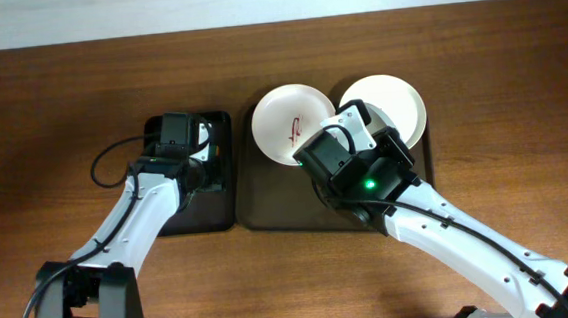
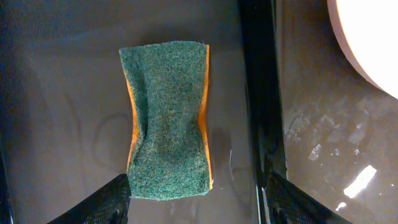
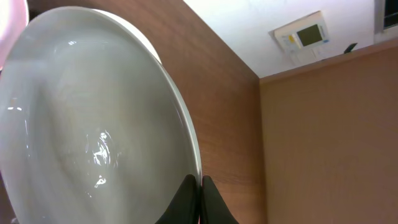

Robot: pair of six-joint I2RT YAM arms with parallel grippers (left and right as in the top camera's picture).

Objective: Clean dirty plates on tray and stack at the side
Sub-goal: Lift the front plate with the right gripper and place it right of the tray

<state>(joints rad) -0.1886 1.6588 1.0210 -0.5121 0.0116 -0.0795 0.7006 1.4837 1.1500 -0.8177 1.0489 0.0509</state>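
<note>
Sponge (image 2: 168,121) on black tray (image 2: 62,93); right gripper (image 3: 200,185) pinches plate (image 3: 93,124)

Light comes evenly from above me. The overhead view is bright and sharp, and the wooden table (image 1: 50,115) shows only soft shadows with no hard edges. Below my left gripper (image 2: 199,202) the sponge (image 2: 169,121) is crisp, its fibres clear, while my fingertips (image 2: 106,202) at the frame edge are dark and blurred. Right of that gripper, white glare breaks on the glossy tray (image 2: 323,155), and the far plate (image 2: 373,37) blows out to pale pink. Ahead of my right gripper (image 3: 200,200), the held plate (image 3: 93,124) carries small glints and smooth grey shading.
</note>
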